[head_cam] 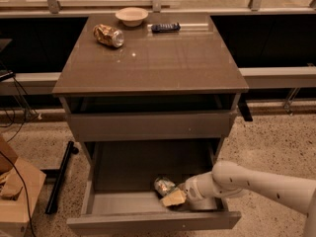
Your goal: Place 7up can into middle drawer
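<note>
The 7up can point(163, 185), pale silver with a shiny end, is low inside the open middle drawer point(123, 202), right of its centre. The drawer is a wide grey tray pulled out at the bottom of the cabinet, with a low front strip. My gripper point(173, 196) reaches in from the right on a white arm and is open at the can, a tan finger point(174, 198) showing just under it. I cannot tell whether the can rests on the drawer floor.
A grey drawer with a taller front panel point(148, 126) is closed above. On the cabinet top point(163, 63) lie a gold-brown crushed can point(108, 35), a pale bowl point(131, 16) and a dark remote point(165, 27). A wooden box point(17, 194) and black bar point(59, 177) stand left.
</note>
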Controlling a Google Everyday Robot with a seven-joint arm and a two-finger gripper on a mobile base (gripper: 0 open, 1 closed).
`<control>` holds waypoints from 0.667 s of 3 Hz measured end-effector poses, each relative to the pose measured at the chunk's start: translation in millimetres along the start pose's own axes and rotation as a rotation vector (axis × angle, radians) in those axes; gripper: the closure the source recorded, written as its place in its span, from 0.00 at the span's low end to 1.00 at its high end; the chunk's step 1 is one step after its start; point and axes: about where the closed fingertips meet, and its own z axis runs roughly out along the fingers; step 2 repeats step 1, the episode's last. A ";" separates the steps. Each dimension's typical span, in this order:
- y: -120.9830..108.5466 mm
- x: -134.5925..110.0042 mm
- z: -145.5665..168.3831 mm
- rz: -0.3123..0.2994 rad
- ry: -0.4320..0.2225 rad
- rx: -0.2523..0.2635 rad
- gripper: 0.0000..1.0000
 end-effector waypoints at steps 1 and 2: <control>0.3 0.0 0.3 0.000 0.000 -0.001 0.00; 0.3 0.0 0.3 0.000 0.000 -0.001 0.00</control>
